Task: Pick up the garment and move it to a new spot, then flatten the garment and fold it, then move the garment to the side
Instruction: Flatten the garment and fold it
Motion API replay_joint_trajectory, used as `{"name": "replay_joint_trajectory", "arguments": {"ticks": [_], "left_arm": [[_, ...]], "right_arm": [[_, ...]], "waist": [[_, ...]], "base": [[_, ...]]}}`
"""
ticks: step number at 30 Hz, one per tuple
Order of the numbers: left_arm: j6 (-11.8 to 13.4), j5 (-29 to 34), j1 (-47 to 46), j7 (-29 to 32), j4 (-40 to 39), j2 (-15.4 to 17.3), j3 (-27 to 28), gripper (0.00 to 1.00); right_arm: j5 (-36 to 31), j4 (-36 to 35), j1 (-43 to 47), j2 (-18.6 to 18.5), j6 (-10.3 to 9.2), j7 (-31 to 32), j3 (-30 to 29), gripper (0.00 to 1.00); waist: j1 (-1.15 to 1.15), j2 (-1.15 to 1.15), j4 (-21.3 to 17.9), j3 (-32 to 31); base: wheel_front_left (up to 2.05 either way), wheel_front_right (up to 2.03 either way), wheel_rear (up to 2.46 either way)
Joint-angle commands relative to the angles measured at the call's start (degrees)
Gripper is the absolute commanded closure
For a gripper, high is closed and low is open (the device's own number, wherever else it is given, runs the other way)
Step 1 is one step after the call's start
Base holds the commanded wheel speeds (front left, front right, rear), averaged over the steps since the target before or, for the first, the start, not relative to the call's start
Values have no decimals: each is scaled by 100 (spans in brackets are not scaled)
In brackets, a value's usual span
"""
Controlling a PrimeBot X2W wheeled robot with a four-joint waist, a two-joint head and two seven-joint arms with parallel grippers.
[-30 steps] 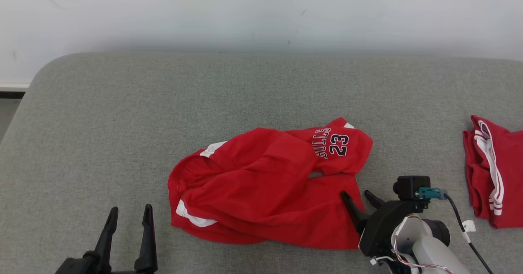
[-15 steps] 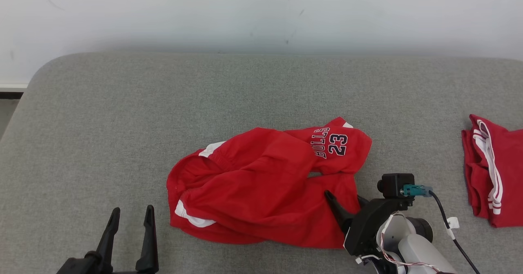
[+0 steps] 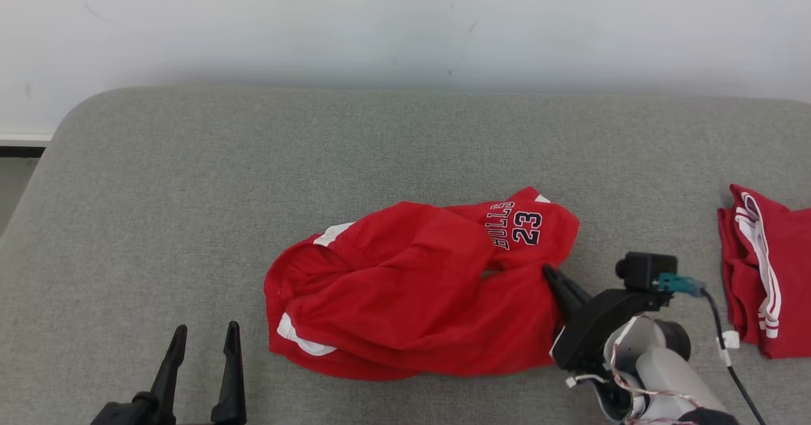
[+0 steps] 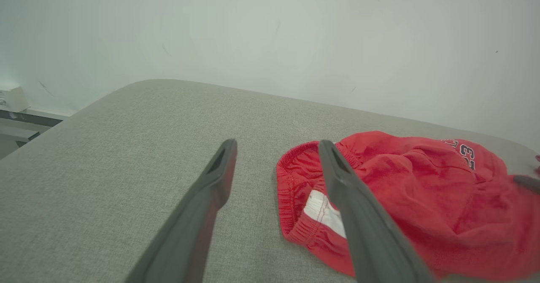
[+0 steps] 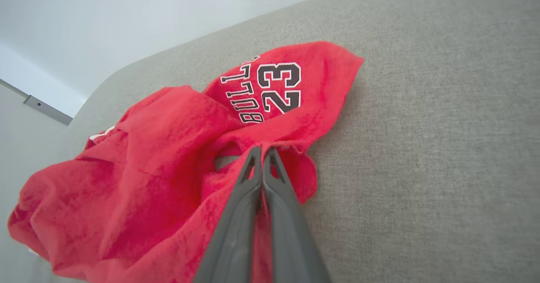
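Note:
A crumpled red garment (image 3: 418, 292) with white trim and "BULLS 23" print lies on the grey padded table (image 3: 317, 159). My right gripper (image 3: 552, 277) is at the garment's right edge, shut on a fold of the red cloth; in the right wrist view the fingers (image 5: 262, 156) are pressed together with fabric (image 5: 168, 148) bunched around them. My left gripper (image 3: 204, 335) stands open at the lower left, apart from the garment. In the left wrist view its fingers (image 4: 278, 148) frame the elastic waistband (image 4: 295, 190).
A second red garment with white stripes (image 3: 763, 266) lies folded at the table's right edge. A pale wall (image 3: 405, 19) runs behind the table. The table's rounded left corner (image 3: 70, 114) drops off to the floor.
My right gripper went in over the garment's right edge open, then shut on the cloth and drew back to the right, bunching the hem. The left gripper stayed put.

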Motion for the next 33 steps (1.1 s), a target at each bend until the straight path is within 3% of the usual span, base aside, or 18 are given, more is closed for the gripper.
{"name": "replay_joint_trajectory", "arguments": {"ticks": [1, 12, 24, 26, 33], "left_arm": [[-28, 57, 70, -11, 6, -7, 5, 0], [-44, 34, 37, -11, -49, -10, -91, 0], [0, -99, -173, -11, -64, -9, -295, 0], [2, -120, -228, -11, -64, -10, -324, 0], [51, -127, -374, -11, -27, -10, -337, 0]], "right_arm": [[66, 3, -119, -12, -15, -77, -133, 100], [-253, 144, -770, -147, -15, -137, -1283, 100], [-1652, 617, -1277, -172, -15, 286, -2980, 100], [-1967, 798, -1385, -201, -15, 312, -3180, 0], [-2917, 937, -1415, -173, -15, 185, -3437, 0]], "waist": [[0, 0, 10, -6], [0, 0, 188, 74], [0, 0, 586, 463], [0, 0, 633, 544], [0, 0, 627, 578]], "base": [[0, 0, 0], [0, 0, 0], [0, 0, 0], [0, 0, 0], [0, 0, 0]]}}
